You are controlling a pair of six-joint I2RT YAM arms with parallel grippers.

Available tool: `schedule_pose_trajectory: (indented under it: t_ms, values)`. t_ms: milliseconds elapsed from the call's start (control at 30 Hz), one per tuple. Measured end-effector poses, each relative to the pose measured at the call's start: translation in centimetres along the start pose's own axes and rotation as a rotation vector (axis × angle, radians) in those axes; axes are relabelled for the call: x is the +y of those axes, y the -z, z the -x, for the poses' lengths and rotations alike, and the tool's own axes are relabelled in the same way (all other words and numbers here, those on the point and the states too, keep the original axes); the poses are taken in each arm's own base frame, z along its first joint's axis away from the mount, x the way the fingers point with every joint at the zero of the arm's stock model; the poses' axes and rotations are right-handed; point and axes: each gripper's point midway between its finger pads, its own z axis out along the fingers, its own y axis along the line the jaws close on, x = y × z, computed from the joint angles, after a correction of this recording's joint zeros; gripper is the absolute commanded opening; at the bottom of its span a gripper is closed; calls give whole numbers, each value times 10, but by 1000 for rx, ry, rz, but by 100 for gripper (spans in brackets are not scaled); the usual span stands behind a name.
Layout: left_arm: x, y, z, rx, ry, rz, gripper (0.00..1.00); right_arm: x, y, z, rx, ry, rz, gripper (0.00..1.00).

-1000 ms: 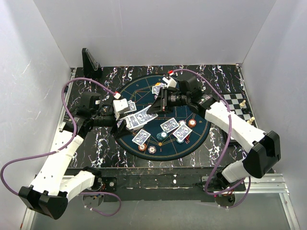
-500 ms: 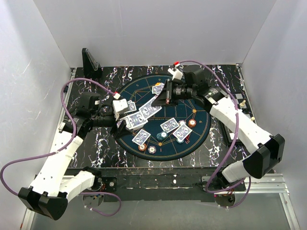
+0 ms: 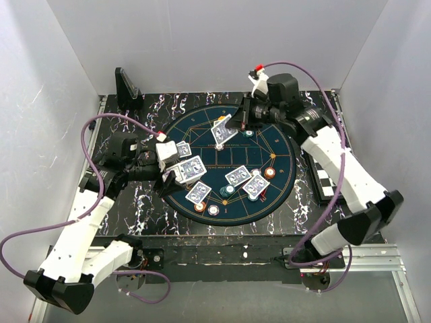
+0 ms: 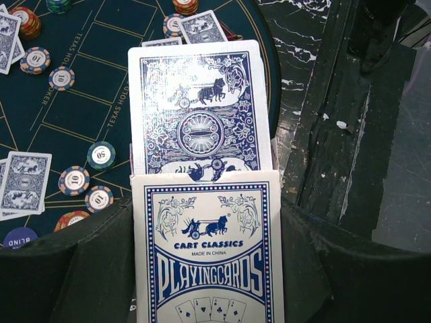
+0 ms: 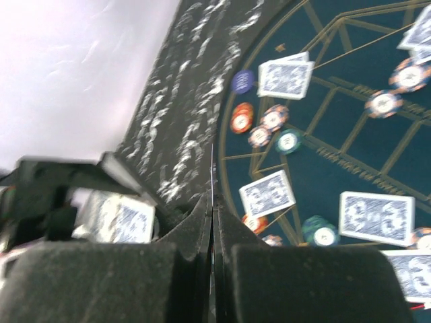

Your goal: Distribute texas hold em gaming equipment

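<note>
My left gripper [image 3: 174,166] is shut on a white-blue playing card box [image 4: 205,249]. Blue-backed cards [image 4: 199,114] stick out of its top. It hovers over the left part of the round dark blue mat [image 3: 269,145]. My right gripper [image 3: 237,123] is over the far part of the mat, shut on one card [image 3: 221,129], which shows edge-on in the right wrist view [image 5: 213,168]. Dealt cards [image 3: 237,176] and striped poker chips [image 3: 269,172] lie on the mat's near half. I cannot make out the triangular marker.
A black upright stand [image 3: 126,86] is at the far left corner. The chessboard [image 3: 328,183] lies at the right edge, mostly hidden by my right arm. White walls close in the table on three sides.
My right gripper has drawn one card away from the box and carried it toward the far edge of the mat. My left gripper has stayed almost still with the box.
</note>
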Motion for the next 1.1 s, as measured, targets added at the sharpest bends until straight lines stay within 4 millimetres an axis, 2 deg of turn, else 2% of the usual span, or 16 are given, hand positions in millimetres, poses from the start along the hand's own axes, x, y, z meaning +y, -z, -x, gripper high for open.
schedule_pose_trajectory:
  t_ms: [100,167,300,433,533,667,800,933,1100]
  values:
    - [-2,2,2,-7,3,3,2,-28,-23,12,-8,68,-125,1]
    - [-3,4,3,-13,5,6,2,-57,-48,13,6,111,-229,1]
    - [-7,6,4,-18,11,7,2,-122,-100,-11,108,206,-432,1]
    - [-10,10,7,-27,14,11,2,-164,-139,-35,189,363,-598,1]
    - [-13,13,9,-33,13,14,2,-172,-160,-38,189,548,-690,1]
    - [-17,16,10,-34,16,14,2,-161,-191,-34,131,777,-754,1]
    - [-19,19,11,-36,18,16,2,-158,-222,-43,100,937,-792,1]
    - [-21,20,10,-31,25,13,2,-176,-244,-47,78,1043,-863,1]
    - [-23,21,9,-27,29,11,2,-196,-252,-51,81,1093,-939,1]
